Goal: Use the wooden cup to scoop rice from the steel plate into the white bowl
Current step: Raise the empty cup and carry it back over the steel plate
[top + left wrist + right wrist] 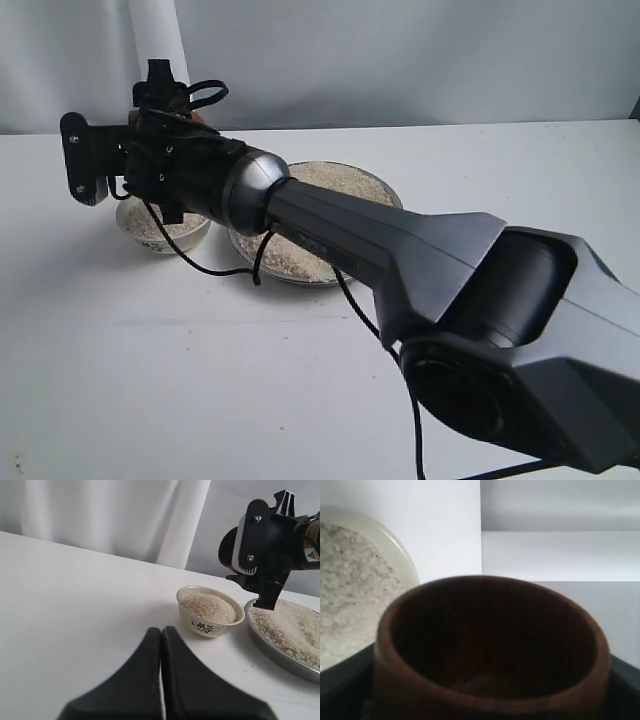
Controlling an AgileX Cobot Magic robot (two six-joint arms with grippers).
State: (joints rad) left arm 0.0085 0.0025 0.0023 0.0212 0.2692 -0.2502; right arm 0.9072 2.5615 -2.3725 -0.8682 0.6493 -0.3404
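Observation:
My right gripper (130, 150) reaches across the table and hangs above the white bowl (160, 232). It is shut on the wooden cup (490, 645), whose dark inside looks empty. The bowl (210, 612), with a dark flower motif, is heaped with rice (207, 606). The steel plate (270, 647) beside it holds a wide layer of rice (345, 180). In the left wrist view the right gripper (260, 565) hovers over the rim of the plate. My left gripper (161, 630) is shut and empty, well above the table short of the bowl.
The right arm's grey body (420, 260) crosses over the plate and hides part of it. A black cable (215, 268) hangs down from the wrist. A white curtain (100, 515) backs the white table (150, 380).

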